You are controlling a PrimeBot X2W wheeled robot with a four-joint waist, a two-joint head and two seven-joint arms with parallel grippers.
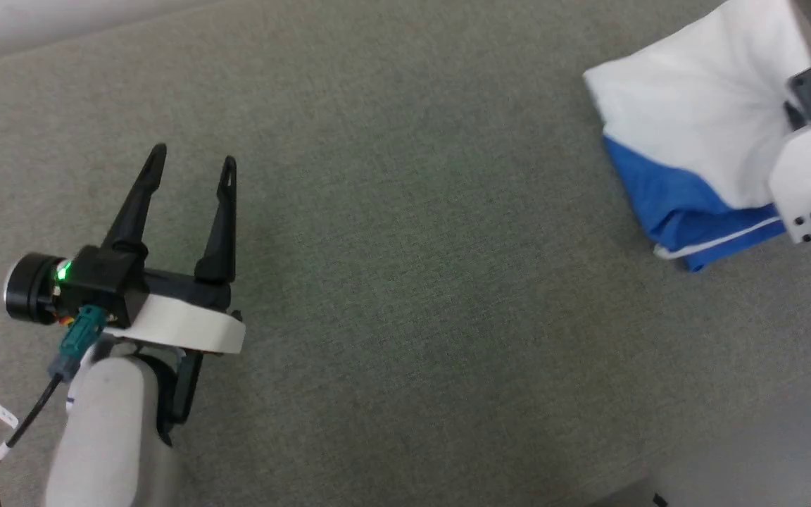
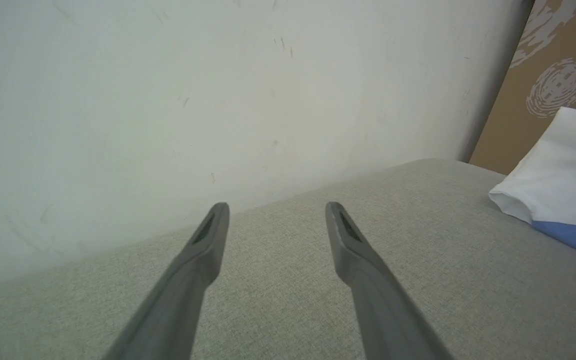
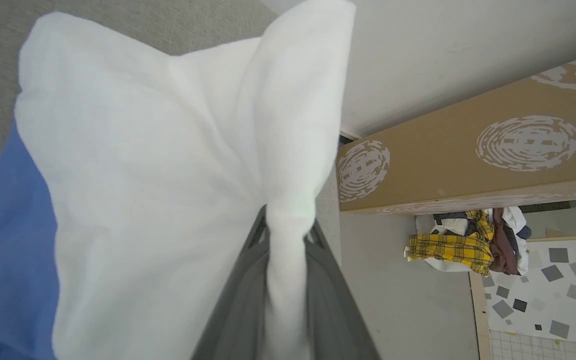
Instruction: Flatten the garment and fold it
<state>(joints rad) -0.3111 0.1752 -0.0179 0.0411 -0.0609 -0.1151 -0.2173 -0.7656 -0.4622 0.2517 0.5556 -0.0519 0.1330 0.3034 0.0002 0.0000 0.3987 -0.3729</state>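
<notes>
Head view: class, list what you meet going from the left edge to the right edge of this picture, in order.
left gripper → bare stretch of grey surface → garment

white-and-blue soft fabric garment [image 1: 687, 105]: 1 | dark two-fingered grippers: 2, left gripper [image 1: 194, 155], right gripper [image 3: 287, 229] | brown printed cardboard panel [image 3: 468, 165]: 1
</notes>
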